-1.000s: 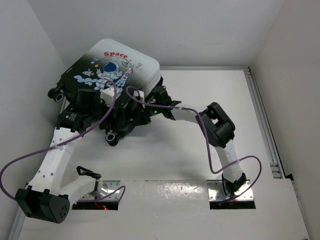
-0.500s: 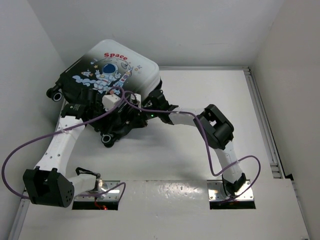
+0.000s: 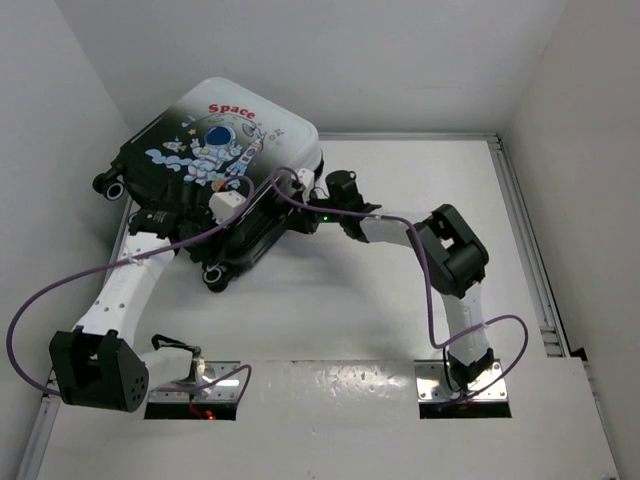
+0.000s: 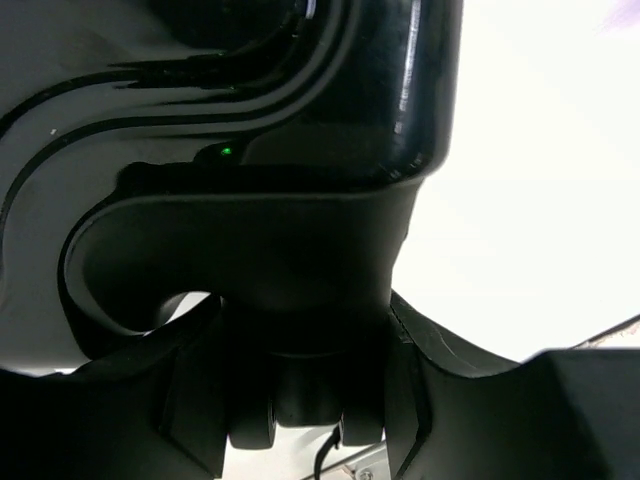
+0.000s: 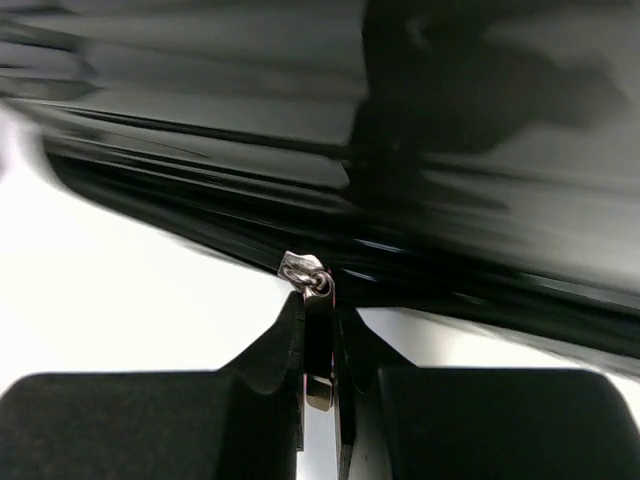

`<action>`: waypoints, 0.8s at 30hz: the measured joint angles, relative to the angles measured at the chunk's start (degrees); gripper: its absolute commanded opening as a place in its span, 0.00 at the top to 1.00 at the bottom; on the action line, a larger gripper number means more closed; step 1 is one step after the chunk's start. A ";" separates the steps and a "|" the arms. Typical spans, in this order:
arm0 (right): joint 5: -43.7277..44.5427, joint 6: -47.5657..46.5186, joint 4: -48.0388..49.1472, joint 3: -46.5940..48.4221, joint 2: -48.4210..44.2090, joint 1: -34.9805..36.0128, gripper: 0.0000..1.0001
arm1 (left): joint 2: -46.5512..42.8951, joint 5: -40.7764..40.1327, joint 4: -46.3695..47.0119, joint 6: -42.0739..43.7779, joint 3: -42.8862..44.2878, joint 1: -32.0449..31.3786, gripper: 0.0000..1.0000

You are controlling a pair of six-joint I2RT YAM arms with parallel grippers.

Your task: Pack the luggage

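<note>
Right pincer [image 5: 318, 308]: jaws together, clamped on the metal zipper pull [image 5: 318, 355]. The slider [image 5: 303, 268] sat just ahead of the tips on the zip line. Beyond that, the glossy dark shell of the luggage [image 3: 225, 130] filled the wrist view.

Left pincer [image 4: 305, 340]: fingers [image 4: 170, 400] sat either side of a black curved part of the luggage, close against it. Couldn't tell whether they gripped it or only flanked it.

Top view: the luggage lay flat on the white worktop [image 3: 380, 320], astronaut print up, ahead of both pincers. The left pincer was at its near edge, the right pincer at its near-right edge. One black caster [image 3: 215, 275] showed just nearer than the left pincer, another caster [image 3: 108, 187] well off to its left.
</note>
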 measured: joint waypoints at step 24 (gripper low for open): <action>4.57 -9.40 9.68 0.50 3.74 -16.24 1.00 | -0.04 2.56 10.29 22.51 -4.31 12.07 1.00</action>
